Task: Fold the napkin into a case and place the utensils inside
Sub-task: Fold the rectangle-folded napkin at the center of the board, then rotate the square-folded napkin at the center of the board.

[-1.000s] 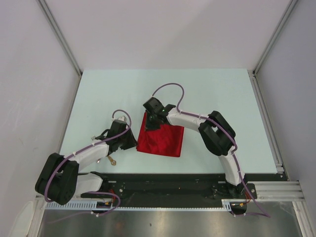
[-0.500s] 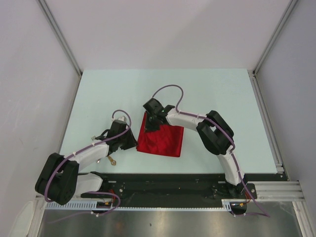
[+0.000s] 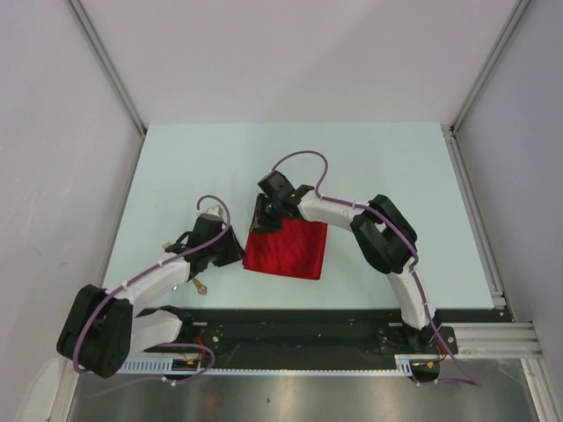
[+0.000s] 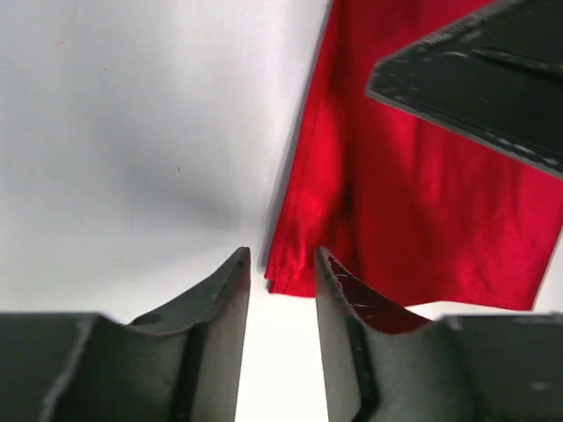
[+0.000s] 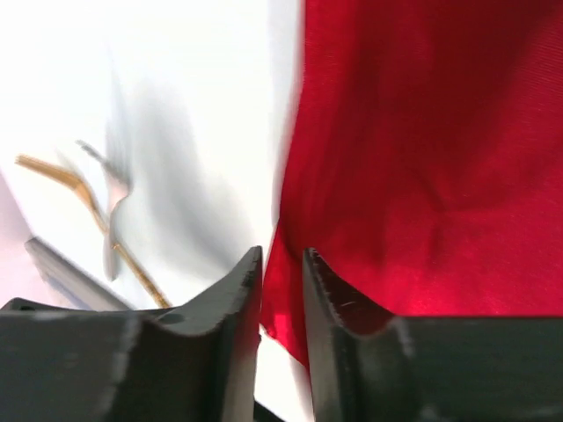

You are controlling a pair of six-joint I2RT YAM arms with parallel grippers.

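Observation:
The red napkin [image 3: 287,250] lies folded into a near-square on the pale table between my two arms. My left gripper [image 3: 236,255] stands open at its near left corner, and the napkin corner [image 4: 295,274] lies between the fingertips. My right gripper [image 3: 264,220] sits at the far left corner. Its jaws stand slightly apart, and the napkin's edge [image 5: 283,290] lies loose in the gap. The gold utensils [image 3: 197,283] lie partly hidden under my left arm. They also show in the right wrist view as a fork and handles [image 5: 97,198].
The black base rail [image 3: 299,325] runs along the near table edge. Grey walls with metal frame posts [image 3: 110,70] enclose the table on the left, back and right. Bare table surface [image 3: 396,167] stretches behind and to the right of the napkin.
My right gripper's jaws have parted from shut and moved slightly back over the napkin's far left corner. My left arm's elbow has shifted a little toward the near left.

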